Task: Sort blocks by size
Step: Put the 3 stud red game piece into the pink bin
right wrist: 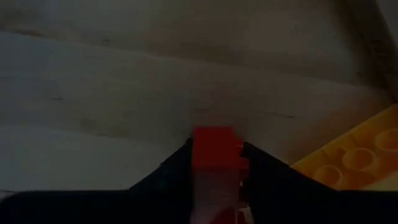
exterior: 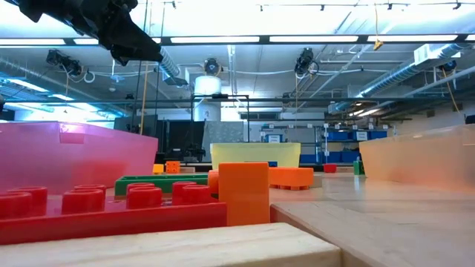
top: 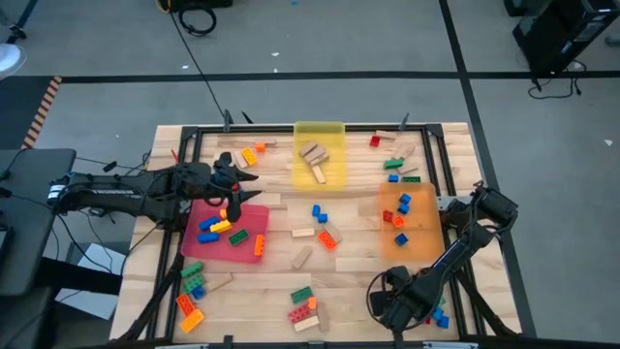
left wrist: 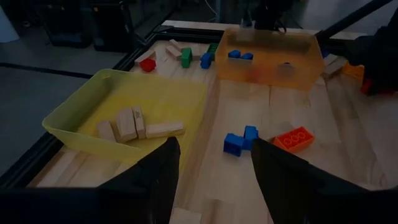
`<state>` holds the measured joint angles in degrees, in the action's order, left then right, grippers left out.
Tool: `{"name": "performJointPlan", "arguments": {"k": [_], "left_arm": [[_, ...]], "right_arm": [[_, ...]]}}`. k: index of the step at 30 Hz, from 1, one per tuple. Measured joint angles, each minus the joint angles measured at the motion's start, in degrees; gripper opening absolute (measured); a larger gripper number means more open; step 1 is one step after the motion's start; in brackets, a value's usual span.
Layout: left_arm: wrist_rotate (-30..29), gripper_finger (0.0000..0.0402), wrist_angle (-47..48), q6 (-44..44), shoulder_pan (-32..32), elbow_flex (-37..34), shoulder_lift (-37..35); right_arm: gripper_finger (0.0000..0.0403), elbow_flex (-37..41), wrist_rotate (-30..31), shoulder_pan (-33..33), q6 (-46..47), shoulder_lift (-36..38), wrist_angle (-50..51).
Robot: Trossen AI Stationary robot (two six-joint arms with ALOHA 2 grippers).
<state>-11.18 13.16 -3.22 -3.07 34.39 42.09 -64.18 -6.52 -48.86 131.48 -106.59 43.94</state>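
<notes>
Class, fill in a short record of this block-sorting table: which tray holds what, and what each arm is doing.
Yellow tray: tan wooden blocks
Orange tray: blue and red bricks
Red tray: blue, yellow, orange, green bricks
Right gripper: low at the table's near right corner, fingers around a small red brick, beside a yellow brick
Left gripper: above the red tray's far edge, fingers apart, empty

Overhead and table-level views (plus wrists) share the table [top: 349, 281].
</notes>
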Motion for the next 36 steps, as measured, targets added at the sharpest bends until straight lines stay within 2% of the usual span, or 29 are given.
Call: {"name": "performJointPlan", "arguments": {"k": [1, 8, 15, 19, 29, 36], "left_arm": [[0.00, 0.0209, -0.06, 0.00, 0.00, 0.00, 0.00], [0.00, 0.0209, -0.30, -0.02, 0.00, 0.00, 0.00], [0.00, 0.0209, -4.23, -0.05, 0.07, 0.00, 0.00], [0.49, 0.0209, -6.06, -1.58, 0.07, 0.00, -0.02], [0.83, 0.0209, -6.13, -3.43, 0.07, -0.01, 1.11], [0.96, 0.0209, -6.57, -3.50, 0.11, -0.02, 4.26]], "right_arm": [[0.0103, 0.00, 0.00, -0.03, -0.18, 0.00, 0.01], [0.0104, -0.97, 1.78, -0.09, -1.54, -0.17, 0.90], [0.0104, -5.40, 16.62, 0.12, -4.74, -0.28, 2.81], [0.0104, -8.47, 21.31, 1.64, -12.04, -0.28, 5.09], [0.0104, -15.74, 31.68, 10.39, -39.39, -0.24, 13.71], [0.0104, -15.72, 34.05, 14.62, -45.34, 0.30, 22.95]]}}
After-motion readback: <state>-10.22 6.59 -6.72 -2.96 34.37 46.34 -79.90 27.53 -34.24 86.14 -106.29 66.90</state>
